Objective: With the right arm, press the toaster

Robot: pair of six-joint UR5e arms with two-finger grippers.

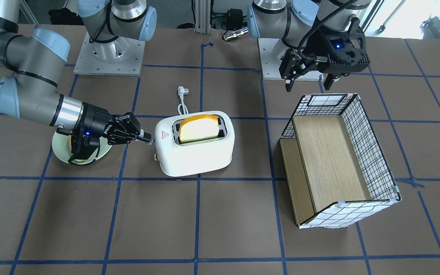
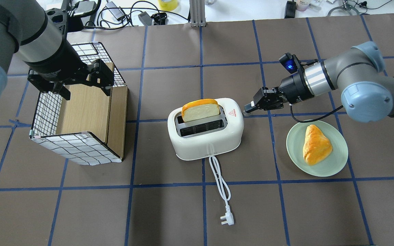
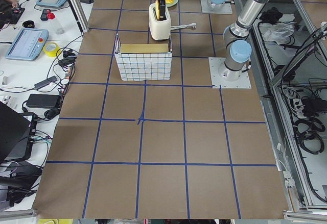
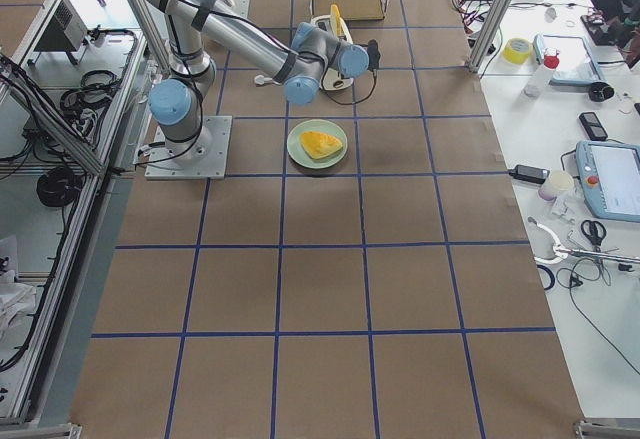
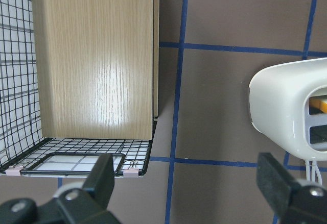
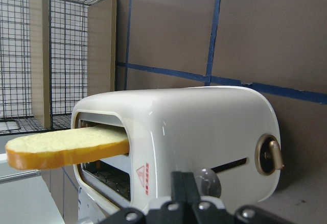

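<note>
The white two-slot toaster (image 2: 207, 136) stands mid-table, with a slice of bread (image 2: 200, 109) standing high in its far slot. My right gripper (image 2: 248, 110) is shut and empty, its tips level with the toaster's end by the red mark. In the right wrist view the shut fingertips (image 6: 185, 193) sit just left of the clear lever knob (image 6: 208, 180) on the toaster (image 6: 204, 127). In the front view the right gripper (image 1: 149, 138) points at the toaster (image 1: 201, 156). My left gripper (image 2: 84, 87) hangs open and empty over the basket.
A wire basket with a wooden shelf (image 2: 77, 143) lies on the left. A green plate (image 2: 333, 164) holding a pastry (image 2: 316, 145) sits under the right forearm. The toaster's white cord and plug (image 2: 226, 218) trail toward the robot.
</note>
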